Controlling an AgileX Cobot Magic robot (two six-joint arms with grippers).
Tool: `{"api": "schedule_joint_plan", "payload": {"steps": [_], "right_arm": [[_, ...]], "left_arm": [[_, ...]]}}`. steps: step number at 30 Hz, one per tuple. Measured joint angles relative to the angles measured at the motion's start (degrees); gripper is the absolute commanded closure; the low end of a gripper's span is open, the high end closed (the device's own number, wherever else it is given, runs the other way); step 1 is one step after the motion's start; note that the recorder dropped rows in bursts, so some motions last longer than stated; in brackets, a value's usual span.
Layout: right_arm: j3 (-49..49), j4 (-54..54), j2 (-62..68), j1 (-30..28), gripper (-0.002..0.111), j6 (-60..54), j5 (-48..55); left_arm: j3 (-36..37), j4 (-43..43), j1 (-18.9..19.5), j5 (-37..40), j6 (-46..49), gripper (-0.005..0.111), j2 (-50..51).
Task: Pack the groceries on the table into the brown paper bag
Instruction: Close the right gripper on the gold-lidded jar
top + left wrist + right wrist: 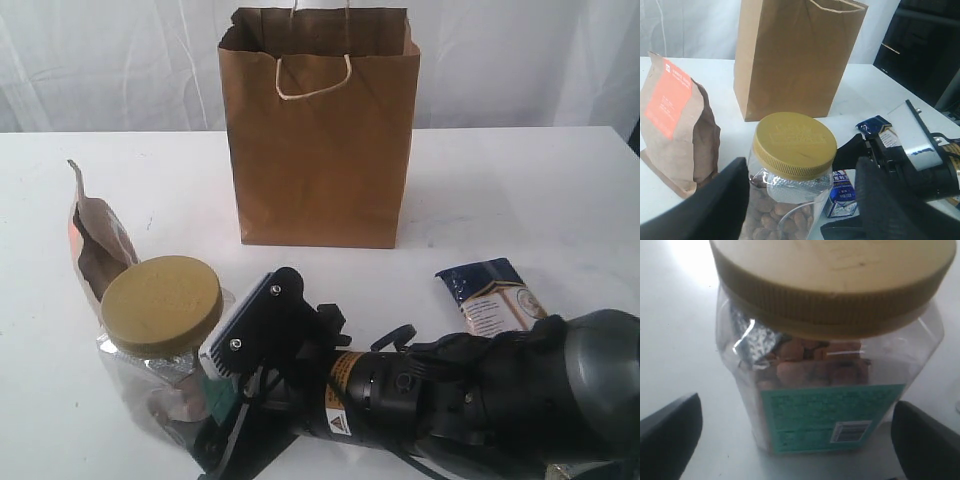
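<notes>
The left fingers (715, 210) stand partly open, well back from the gold-lidded clear jar (790, 170), not closed on it. The right fingers (670, 435) are spread wider, with the jar between them and clear of both. In the exterior view the jar sits lower left on the tabletop (520, 190). The brown pouch (95, 250) is just behind it, and the brown paper bag (318, 140) stands upright at upper centre.
</notes>
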Motion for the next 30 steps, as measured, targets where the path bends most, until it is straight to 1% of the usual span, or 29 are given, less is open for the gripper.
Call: {"api": "schedule_joint_plan", "payload": {"steps": [14,19,30], "right_arm": [[0.0,-0.12,1.57,-1.38,0.013,-0.83,-3.4],[0.0,0.62,1.7,-2.69,0.005,2.46,-4.18],[0.0,0.78,5.4,-2.69,0.005,2.79,-10.75]], "left_arm": [[0.0,0.0,0.0,0.0,0.0,0.042,0.0],[0.0,0.0,0.0,0.1,0.0,0.042,0.0],[0.0,0.0,0.0,0.1,0.0,0.042,0.0]]}}
